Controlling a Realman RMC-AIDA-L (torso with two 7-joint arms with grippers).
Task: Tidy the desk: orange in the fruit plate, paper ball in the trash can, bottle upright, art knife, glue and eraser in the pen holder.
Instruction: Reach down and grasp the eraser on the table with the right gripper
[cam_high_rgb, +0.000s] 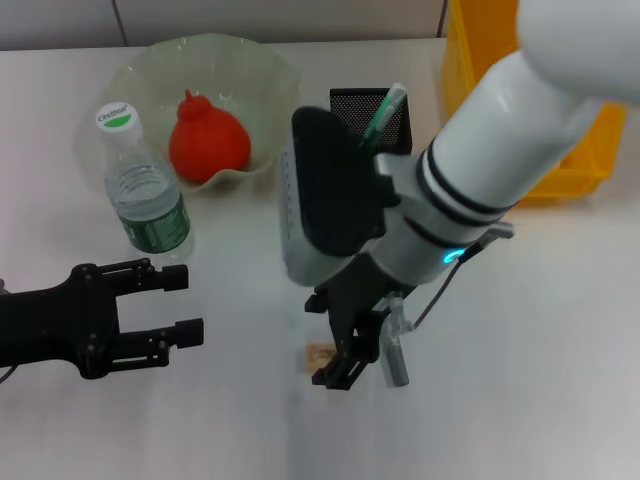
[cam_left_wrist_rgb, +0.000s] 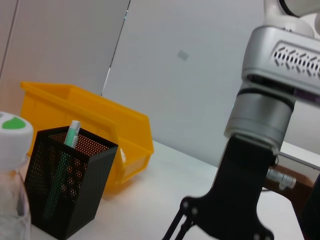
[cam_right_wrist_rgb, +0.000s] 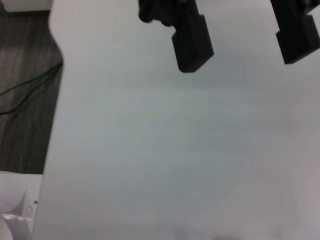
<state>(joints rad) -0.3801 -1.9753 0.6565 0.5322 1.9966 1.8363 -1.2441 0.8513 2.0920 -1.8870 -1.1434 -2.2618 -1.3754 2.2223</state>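
The orange (cam_high_rgb: 208, 142), a red-orange fruit, lies in the pale fruit plate (cam_high_rgb: 262, 68). In front of the plate the bottle (cam_high_rgb: 146, 196) stands upright. A green-and-white stick (cam_high_rgb: 383, 112) pokes out of the black mesh pen holder (cam_high_rgb: 352, 101), which the left wrist view also shows (cam_left_wrist_rgb: 70, 185). A small tan eraser (cam_high_rgb: 319, 354) lies on the table beside my right gripper (cam_high_rgb: 345, 370), which points down and is open over bare table (cam_right_wrist_rgb: 245, 55). My left gripper (cam_high_rgb: 180, 303) rests open at the near left. The paper ball is out of view.
A yellow bin (cam_high_rgb: 575, 160) stands at the back right, behind the pen holder (cam_left_wrist_rgb: 100, 132). My right arm (cam_high_rgb: 500, 150) reaches across the middle of the table. A grey part (cam_high_rgb: 395, 355) hangs beside the right fingers.
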